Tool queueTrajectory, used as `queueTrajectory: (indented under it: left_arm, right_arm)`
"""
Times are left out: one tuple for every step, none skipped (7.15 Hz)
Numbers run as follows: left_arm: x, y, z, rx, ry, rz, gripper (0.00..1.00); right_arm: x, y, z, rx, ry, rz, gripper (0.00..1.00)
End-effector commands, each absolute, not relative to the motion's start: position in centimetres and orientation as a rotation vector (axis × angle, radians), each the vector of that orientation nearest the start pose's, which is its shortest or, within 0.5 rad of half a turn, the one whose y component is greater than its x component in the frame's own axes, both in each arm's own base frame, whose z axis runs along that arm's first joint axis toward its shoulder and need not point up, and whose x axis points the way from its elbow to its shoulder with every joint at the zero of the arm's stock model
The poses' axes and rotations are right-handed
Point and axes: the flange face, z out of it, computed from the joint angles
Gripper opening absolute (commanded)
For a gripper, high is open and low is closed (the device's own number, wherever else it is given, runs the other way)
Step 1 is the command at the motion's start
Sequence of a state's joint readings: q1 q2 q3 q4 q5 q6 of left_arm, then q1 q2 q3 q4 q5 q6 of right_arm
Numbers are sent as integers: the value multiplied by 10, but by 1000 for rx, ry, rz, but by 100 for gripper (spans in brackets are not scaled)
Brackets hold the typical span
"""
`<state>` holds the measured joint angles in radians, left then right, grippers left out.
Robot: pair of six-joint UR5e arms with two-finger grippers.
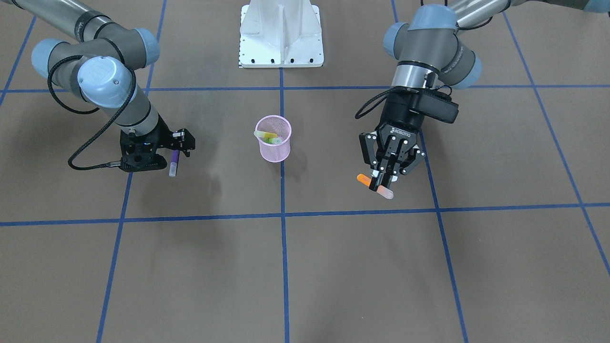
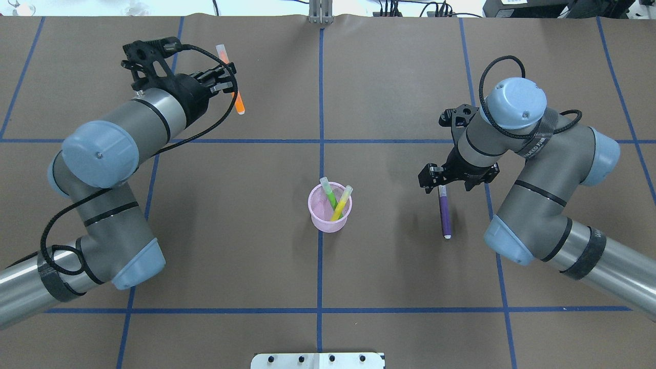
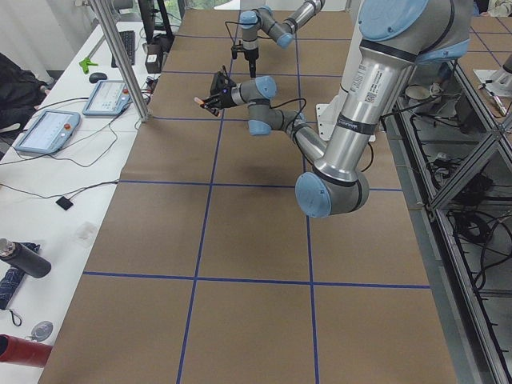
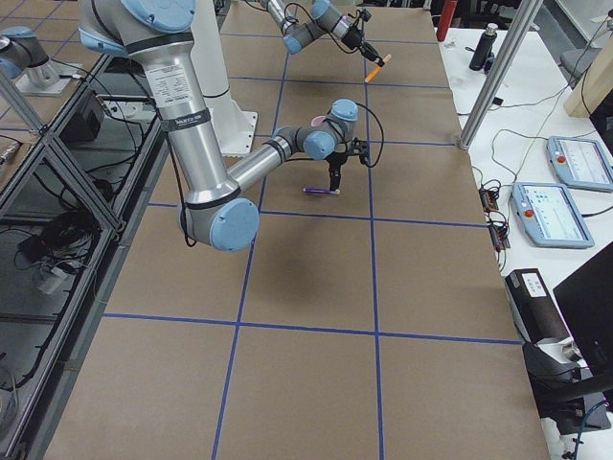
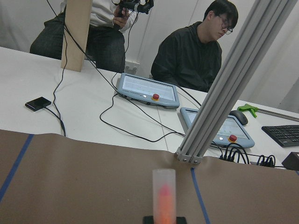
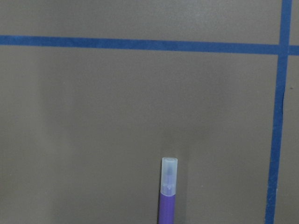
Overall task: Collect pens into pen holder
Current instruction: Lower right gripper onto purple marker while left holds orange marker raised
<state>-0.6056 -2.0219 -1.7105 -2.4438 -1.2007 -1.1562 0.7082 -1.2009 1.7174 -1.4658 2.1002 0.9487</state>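
Note:
The pink mesh pen holder (image 2: 320, 221) stands upright at the table's middle (image 1: 274, 152) with a green pen (image 2: 331, 196) and a yellow pen (image 2: 342, 203) leaning inside. My left gripper (image 2: 230, 82) is shut on the orange pen (image 2: 239, 104) and holds it in the air, far from the holder; it also shows in the front view (image 1: 364, 180) and the left wrist view (image 5: 164, 198). My right gripper (image 2: 441, 185) is open above the purple pen (image 2: 445, 215), which lies flat on the table, its pale cap pointing away (image 6: 168, 175).
The white robot base plate (image 1: 281, 33) sits behind the holder. Blue tape lines (image 2: 320, 102) cross the brown table. Beyond the far table edge stand an aluminium post (image 5: 224, 93), teach pendants (image 5: 147, 91), cables and seated people.

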Motion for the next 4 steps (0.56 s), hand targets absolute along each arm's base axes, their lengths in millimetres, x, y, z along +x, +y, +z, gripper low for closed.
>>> queueTrajectory:
  left_arm:
    - [426, -474, 231, 976, 1135, -416, 0]
    - [430, -471, 229, 973, 1141, -411, 0]
    - [434, -468, 228, 969, 1146, -405, 0]
    - [434, -468, 226, 970, 1149, -405, 0]
  right_arm:
    - [-424, -472, 387, -37, -788, -77, 89]
    - [-426, -473, 390, -42, -785, -75, 76]
    - [-428, -472, 394, -47, -777, -76, 72]
    - [-431, -471, 394, -50, -777, -79, 73]
